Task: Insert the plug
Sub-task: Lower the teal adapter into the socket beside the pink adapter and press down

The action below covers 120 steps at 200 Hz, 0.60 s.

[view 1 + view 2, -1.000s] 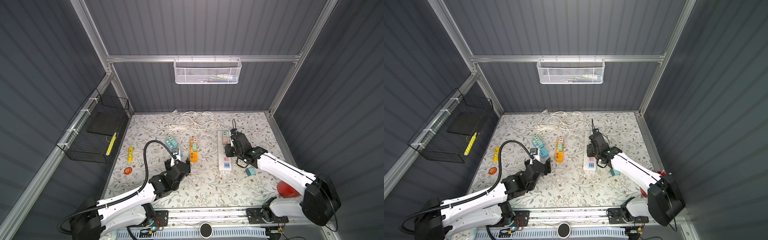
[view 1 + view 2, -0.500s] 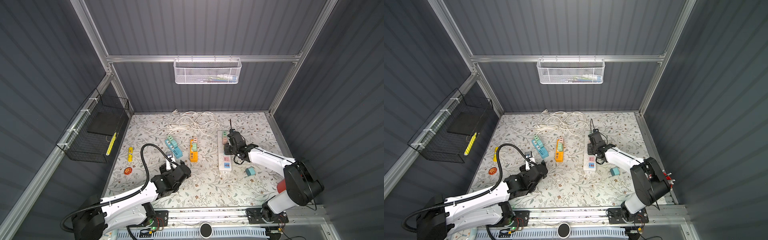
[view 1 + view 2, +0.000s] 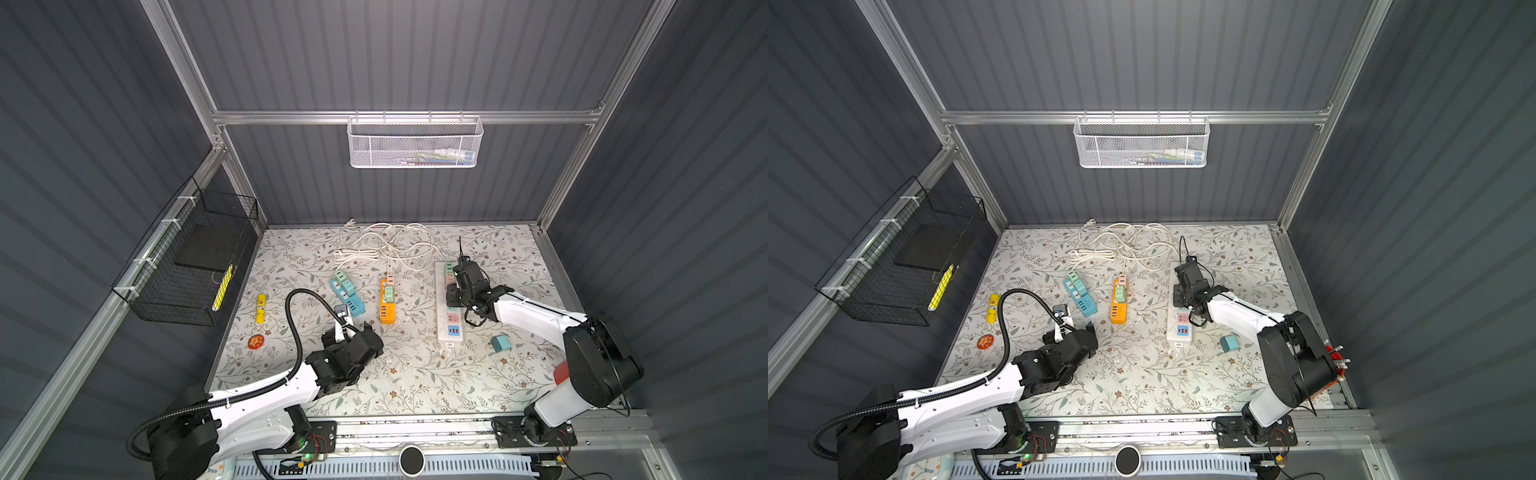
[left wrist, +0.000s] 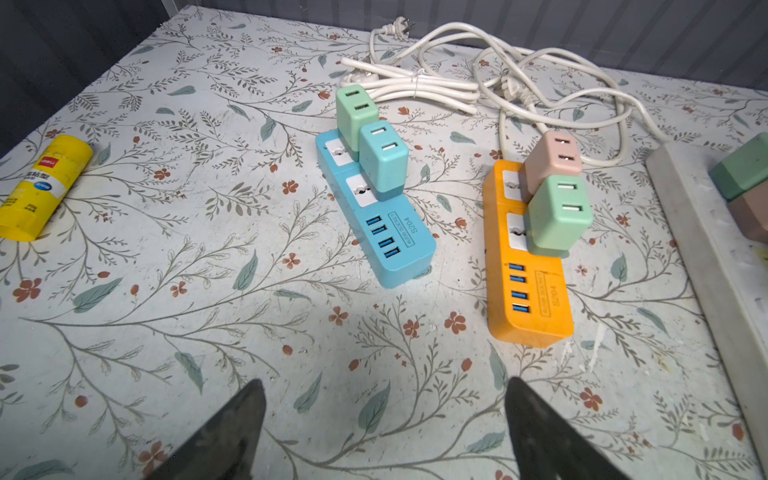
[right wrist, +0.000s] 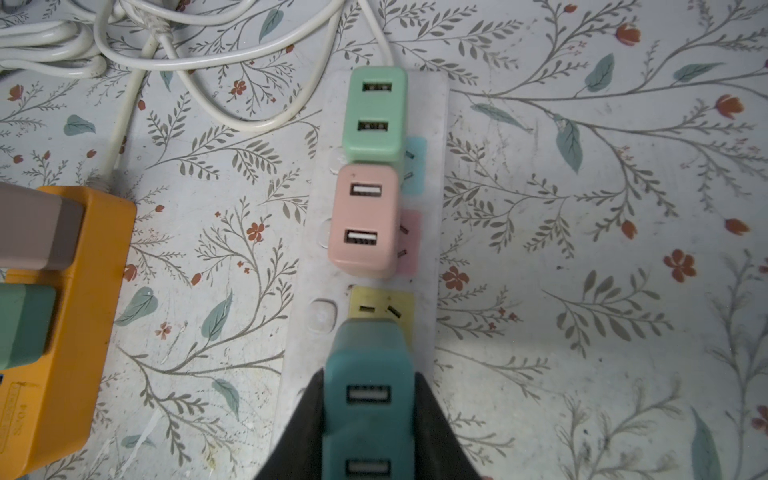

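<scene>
In both top views the mat [image 3: 415, 374] is filling the lower middle of the frame. The white strip [image 3: 451, 334] is lying right of centre, the orange strip [image 3: 387, 311] at centre, the blue strip [image 3: 353, 305] left of it. The left gripper [image 4: 386, 384] is hanging released and empty just below the blue strip. The right gripper [image 5: 368, 374] is clenching the teal plug [image 5: 368, 419] over the white strip's yellow socket [image 5: 382, 305]; whether they are touching, I cannot tell

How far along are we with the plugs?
Done: blue strip and orange strip each carry two plugs; the white strip has a green plug and a pink plug. In hand: the right hand is shut on a teal plug at the yellow socket; not clearly seated. Left: seat it, then probably the loose plug. The left hand is open, empty.
</scene>
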Available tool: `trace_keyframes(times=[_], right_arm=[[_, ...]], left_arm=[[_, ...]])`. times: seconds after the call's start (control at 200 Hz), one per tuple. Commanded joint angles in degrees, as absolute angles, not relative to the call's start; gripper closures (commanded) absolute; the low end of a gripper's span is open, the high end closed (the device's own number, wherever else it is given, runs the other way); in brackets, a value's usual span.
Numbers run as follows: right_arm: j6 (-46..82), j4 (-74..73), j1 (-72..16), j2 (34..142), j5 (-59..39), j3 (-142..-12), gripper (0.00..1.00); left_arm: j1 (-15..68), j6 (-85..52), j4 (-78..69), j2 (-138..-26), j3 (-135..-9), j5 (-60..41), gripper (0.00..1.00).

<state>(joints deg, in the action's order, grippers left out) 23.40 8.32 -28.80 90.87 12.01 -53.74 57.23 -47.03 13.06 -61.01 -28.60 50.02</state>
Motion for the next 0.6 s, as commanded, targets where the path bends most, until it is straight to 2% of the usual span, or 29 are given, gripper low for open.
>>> trace_keyframes(times=[0.0,0.31,0.595], right_arm=[[23.8,8.9,-29.3,90.8,12.0,-55.3,0.82],[21.9,7.4,-29.2,88.0,10.4,-54.0,0.81],[21.9,8.1,-29.2,91.8,13.7,-56.1,0.82]], left_arm=[[57.2,-48.8,15.1,-59.4,-28.6,50.2,0.1],[57.3,-50.9,17.8,-53.6,-25.9,51.9,0.1],[57.2,-50.5,18.4,-53.0,-26.0,52.4,0.1]])
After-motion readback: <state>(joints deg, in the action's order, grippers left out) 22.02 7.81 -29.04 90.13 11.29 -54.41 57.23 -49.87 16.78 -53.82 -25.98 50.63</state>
